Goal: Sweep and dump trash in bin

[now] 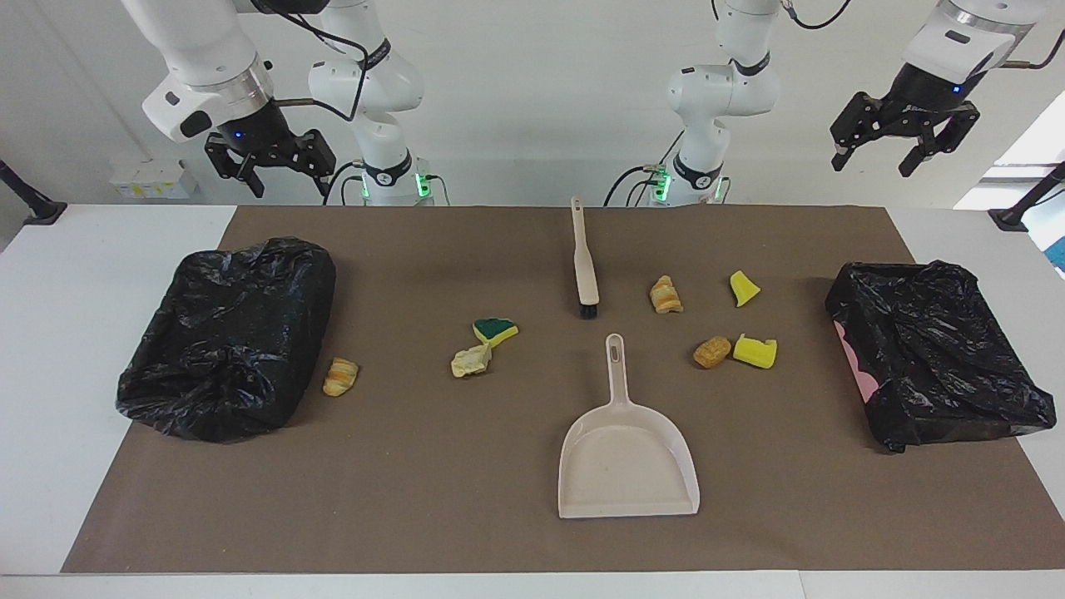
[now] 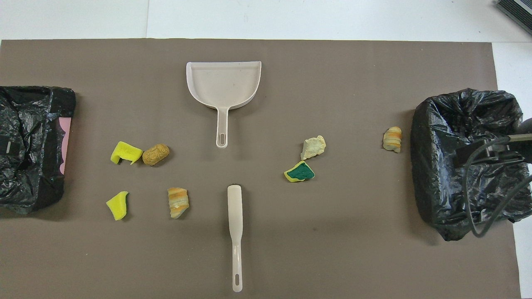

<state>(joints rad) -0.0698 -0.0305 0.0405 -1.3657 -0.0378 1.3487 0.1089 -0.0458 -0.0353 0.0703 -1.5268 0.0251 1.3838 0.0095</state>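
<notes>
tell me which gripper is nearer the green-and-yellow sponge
Right. The right gripper hangs open above the table edge by the black-bagged bin, toward the green-and-yellow sponge's end; the left gripper hangs open past the other bin.

2 white jointed arms (image 1: 378, 91), black joint bands, silver wrist rings, green base lights, blue wrist indicators, black cables; black 2-finger grippers (image 1: 268, 162).
</notes>
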